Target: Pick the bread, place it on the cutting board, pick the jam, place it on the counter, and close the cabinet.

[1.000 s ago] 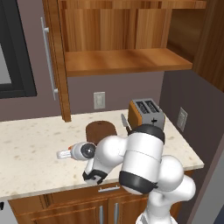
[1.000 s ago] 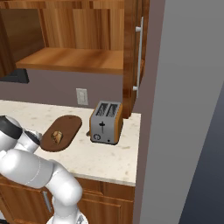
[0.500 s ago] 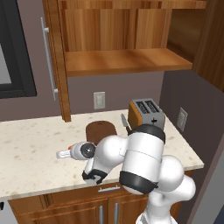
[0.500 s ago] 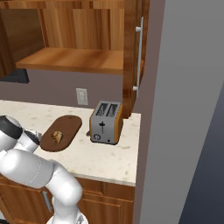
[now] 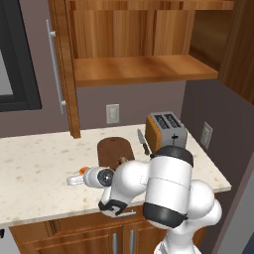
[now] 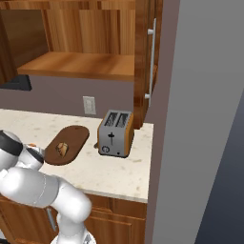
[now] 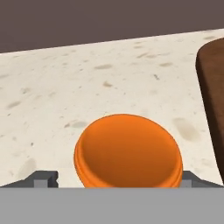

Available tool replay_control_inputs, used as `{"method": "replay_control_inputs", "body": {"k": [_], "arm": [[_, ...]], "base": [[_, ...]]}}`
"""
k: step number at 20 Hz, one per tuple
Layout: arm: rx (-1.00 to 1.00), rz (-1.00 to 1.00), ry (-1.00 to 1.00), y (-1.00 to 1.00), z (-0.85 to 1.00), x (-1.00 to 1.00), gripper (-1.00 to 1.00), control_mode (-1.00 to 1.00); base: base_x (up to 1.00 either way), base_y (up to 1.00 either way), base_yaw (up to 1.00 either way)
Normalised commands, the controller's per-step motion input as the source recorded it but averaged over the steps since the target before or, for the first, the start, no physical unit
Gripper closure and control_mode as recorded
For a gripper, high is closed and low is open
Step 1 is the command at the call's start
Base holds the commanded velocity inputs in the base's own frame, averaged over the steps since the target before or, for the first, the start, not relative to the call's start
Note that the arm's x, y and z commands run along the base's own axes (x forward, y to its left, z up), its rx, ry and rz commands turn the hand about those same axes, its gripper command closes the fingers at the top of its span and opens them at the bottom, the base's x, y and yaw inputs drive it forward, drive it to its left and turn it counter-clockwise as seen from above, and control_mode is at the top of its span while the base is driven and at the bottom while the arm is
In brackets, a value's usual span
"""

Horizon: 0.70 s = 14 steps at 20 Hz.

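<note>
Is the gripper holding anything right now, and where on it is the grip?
The gripper has the jam between its fingers, one at each side of the jar low down. They are open, not clamped on it.

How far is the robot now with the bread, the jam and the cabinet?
Done: the small brown bread lies on the dark oval wooden cutting board. Also done: the orange jam jar sits between the open gripper fingertips, on the pale speckled counter. Left: backing away from it and closing the open reddish-brown cabinet.
</note>
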Motion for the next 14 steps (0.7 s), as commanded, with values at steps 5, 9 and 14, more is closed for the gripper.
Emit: {"method": "replay_control_inputs", "body": {"k": [5, 9, 14], "arm": [[0.00, 0.00, -0.03, 0.05, 0.21, -0.18, -1.00, -1.00], [0.00, 0.00, -0.01, 0.11, 0.47, -0.07, -1.00, -1.00], [0.00, 0.00, -0.03, 0.12, 0.54, -0.13, -1.00, -1.00]], "base": [[0.00, 0.00, 0.00], [0.00, 0.00, 0.00], [0.00, 0.00, 0.00]]}}
